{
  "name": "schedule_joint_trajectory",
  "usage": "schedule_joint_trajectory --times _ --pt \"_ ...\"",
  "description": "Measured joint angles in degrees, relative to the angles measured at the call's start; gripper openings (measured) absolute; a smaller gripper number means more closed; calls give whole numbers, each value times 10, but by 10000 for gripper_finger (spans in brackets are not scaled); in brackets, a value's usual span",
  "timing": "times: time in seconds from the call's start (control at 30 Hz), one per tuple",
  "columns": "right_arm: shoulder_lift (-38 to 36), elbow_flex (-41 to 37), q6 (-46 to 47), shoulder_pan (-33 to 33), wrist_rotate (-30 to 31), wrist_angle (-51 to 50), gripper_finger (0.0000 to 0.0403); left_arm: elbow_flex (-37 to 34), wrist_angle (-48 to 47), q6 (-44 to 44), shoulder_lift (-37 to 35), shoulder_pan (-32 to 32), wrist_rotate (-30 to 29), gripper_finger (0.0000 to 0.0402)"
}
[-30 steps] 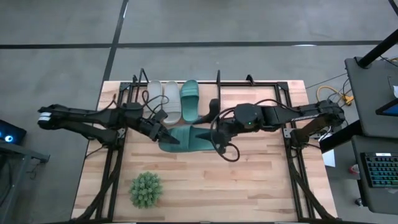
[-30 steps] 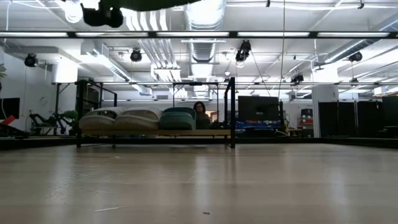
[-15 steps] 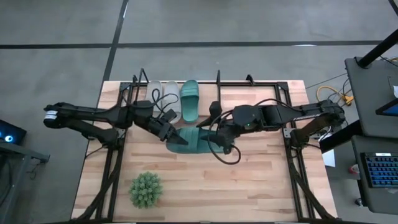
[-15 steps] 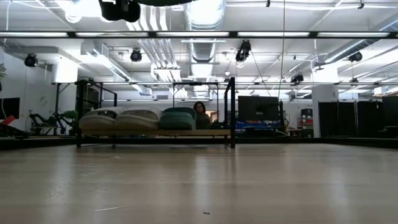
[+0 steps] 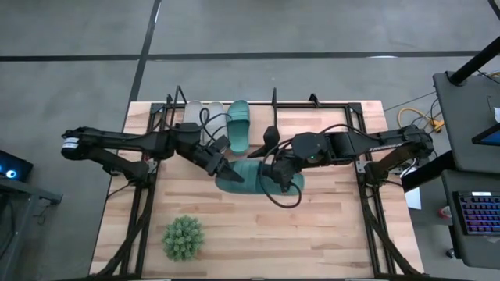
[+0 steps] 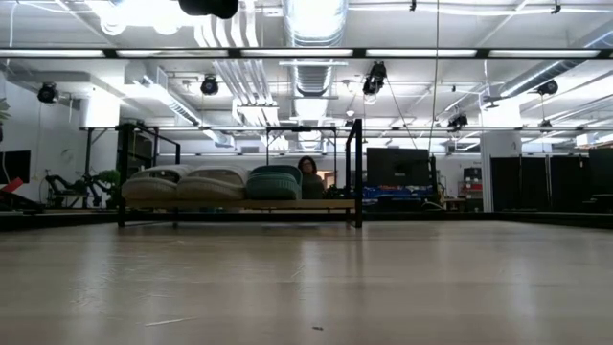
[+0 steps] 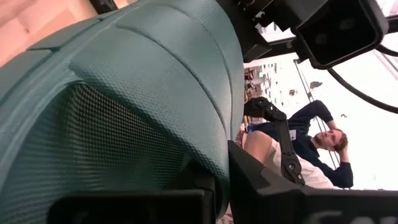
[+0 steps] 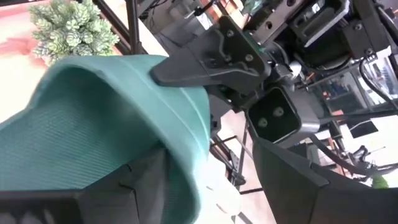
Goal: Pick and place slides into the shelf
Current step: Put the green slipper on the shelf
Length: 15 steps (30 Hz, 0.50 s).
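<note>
i have the last teal slide hanging between both arms over the middle of the table, at about 6 o'clock from the shelf, which runs along the far edge. the left gripper is clenched on the slide's 9 o'clock end, and my left wrist view shows the sole edge pinched between those fingers. the right gripper sits at the 3 o'clock end with its fingers part open around the slide's edge; i judge that it is grasping the slide, though i cannot confirm how firm the contact is. three slides already lie on the shelf: two grey slides at 9 o'clock and a teal one beside them, so the free slot is toward 3 o'clock of that teal one. what worries me: if the two arms move out of step the rubber will twist or pop from the left pinch and drop to the table. swinging it toward 12 o'clock, the toe could catch the shelf's upright loop or nudge the parked teal slide. cables looping under the right arm could snag too. the plant at 7 o'clock is well apart. i can read no brand, label or writing anywhere.
</note>
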Motion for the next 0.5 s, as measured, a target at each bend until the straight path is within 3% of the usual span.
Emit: schedule_joint_trajectory --times 0.2,0.5 --pt "0 0 -4 0 14 -2 194 1 2 0 4 0 4 0" --pt "0 0 -1 5 -15 -5 59 1 3 1 -4 2 5 0"
